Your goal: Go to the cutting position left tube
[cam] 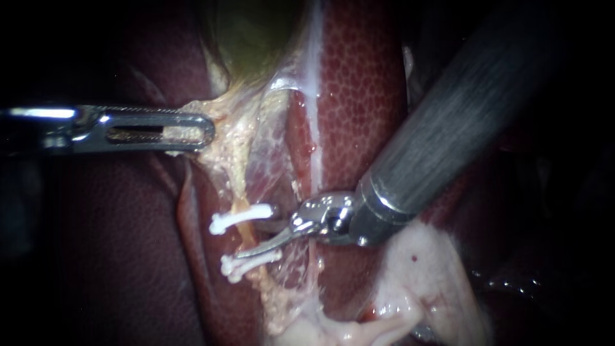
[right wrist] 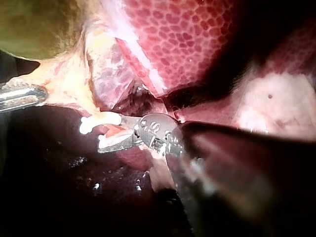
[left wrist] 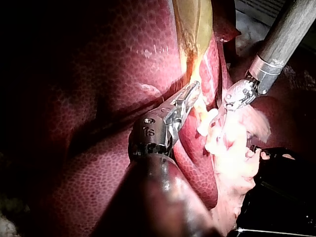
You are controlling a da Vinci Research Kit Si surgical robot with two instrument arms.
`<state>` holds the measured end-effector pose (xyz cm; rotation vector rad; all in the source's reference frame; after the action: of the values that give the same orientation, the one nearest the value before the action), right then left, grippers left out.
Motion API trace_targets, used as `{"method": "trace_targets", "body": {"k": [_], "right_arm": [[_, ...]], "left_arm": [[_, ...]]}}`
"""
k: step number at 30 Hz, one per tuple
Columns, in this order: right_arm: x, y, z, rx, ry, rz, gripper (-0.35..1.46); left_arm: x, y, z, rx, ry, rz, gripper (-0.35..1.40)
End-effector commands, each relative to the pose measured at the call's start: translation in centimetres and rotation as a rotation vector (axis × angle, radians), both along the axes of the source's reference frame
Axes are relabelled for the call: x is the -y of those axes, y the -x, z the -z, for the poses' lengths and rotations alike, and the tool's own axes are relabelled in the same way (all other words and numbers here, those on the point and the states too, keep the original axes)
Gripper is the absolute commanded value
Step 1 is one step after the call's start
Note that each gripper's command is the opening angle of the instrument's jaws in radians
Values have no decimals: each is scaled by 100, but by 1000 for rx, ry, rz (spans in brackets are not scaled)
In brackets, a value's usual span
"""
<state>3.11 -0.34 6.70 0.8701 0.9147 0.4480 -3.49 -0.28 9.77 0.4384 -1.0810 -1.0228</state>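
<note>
Left tube [cam: 238,189] runs down from the gallbladder [cam: 256,38], crossed by two white clips. Our left instrument [cam: 204,131] has its jaws pinched on the pale tissue [cam: 224,115] beside it. Between the upper clip [cam: 240,218] and the lower clip [cam: 251,261], our right instrument [cam: 256,232] holds its jaws spread astride the tube. We judge the approach nearly done; next we must square up clear of both clips. The liver [cam: 359,96] lies close behind.

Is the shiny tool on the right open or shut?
Open: the right instrument shows a gap between its jaws, near the white clips.
</note>
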Motion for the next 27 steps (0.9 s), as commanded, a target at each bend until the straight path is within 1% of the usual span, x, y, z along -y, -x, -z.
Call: {"method": "trace_targets", "body": {"k": [1,7,12,16,19,22,27], "right_arm": [[0,0,2,-3,-2,3,135],[2,-5,2,-8,-7,12,135],[2,-7,2,-26,-17,11,135],[3,-10,3,-44,-29,20,135],[6,-10,4,-59,-45,34,135],[11,-9,6,-85,-69,51,135],[16,-9,16,-131,-105,67,135]], "left_arm": [[0,0,0,0,0,0,-35],[0,0,0,0,0,0,-35],[0,1,0,0,0,0,-35],[0,1,0,0,0,1,-35],[0,1,0,0,0,1,-35],[0,0,0,0,0,0,-35],[0,0,0,0,0,0,-35]]}}
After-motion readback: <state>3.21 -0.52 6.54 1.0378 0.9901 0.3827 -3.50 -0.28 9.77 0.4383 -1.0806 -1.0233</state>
